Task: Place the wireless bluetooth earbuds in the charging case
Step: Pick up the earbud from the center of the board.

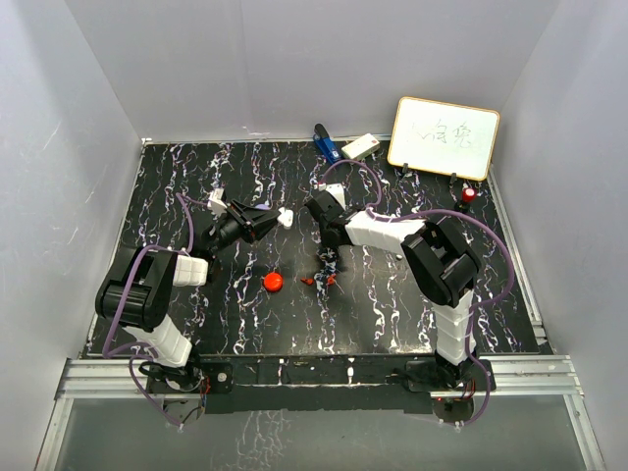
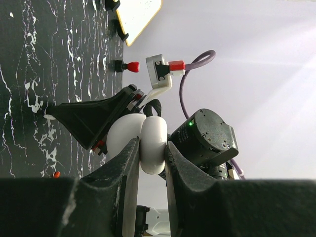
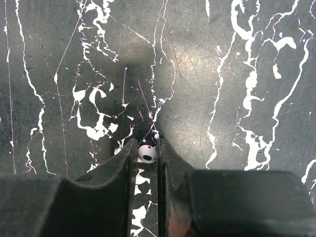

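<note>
Bench [image 1: 196, 177] black with white veins. Far edge: blue object [image 1: 326, 145], white box [image 1: 360, 146], whiteboard [image 1: 444, 137]. Red-capped marker [image 1: 469, 194] just near of board. Red round piece [image 1: 274, 282] mid-bench, small red bits [image 1: 319, 280] right of it, close by right arm's tip.

Right arm reaches left, wrist tipped down. Right fingers [image 3: 129, 163] pinched on white earbud [image 3: 147, 153], low at bench; contact with bench unclear.

Left arm raised, aimed right. Left fingers [image 2: 132, 163] clamped on white charging case [image 2: 150, 143], off bench.

Earbud's dark spot faces up toward wrist; long axis unclear.

Tiny white earbud [image 3: 146, 153], dark-spotted, between the right fingers [image 3: 116, 177]; rounded white charging case [image 2: 148, 140] between the left fingers [image 2: 126, 173].
</note>
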Controlling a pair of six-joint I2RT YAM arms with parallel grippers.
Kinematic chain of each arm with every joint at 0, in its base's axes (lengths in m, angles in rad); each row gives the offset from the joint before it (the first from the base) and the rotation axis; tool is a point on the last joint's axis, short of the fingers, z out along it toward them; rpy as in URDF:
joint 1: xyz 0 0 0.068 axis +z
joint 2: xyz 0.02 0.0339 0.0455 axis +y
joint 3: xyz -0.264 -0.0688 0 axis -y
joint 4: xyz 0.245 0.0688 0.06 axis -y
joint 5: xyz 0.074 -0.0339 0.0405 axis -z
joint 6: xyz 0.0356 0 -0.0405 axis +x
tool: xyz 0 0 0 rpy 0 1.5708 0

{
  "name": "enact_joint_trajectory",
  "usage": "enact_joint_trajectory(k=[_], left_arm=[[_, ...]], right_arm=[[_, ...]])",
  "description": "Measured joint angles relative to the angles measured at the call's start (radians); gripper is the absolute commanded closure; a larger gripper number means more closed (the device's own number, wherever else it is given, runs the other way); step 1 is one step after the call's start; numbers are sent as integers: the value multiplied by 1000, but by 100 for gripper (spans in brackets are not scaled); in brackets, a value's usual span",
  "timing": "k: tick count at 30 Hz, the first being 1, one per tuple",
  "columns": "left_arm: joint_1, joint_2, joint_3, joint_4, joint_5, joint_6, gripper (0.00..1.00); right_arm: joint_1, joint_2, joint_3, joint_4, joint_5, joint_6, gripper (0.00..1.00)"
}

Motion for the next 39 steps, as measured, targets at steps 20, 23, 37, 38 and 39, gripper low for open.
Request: enact_joint_trajectory(k=[20,23,37,38,39], left_arm=[[0,0,0,-4,9,6,100],[0,0,0,-4,9,6,100],[3,0,0,-3,11,6,100],[3,0,0,-4,11,6,100],[3,0,0,-4,11,6,100]], right_arm=[[2,-24,-43,85,3,-214,85],[2,-24,-43,101,-16,-293,82],[-65,-8,-46,245,-220,-545,84],[-76,-8,-46,256,-245,-555,85],[-91,-7,-46,272,-280,-573,85]])
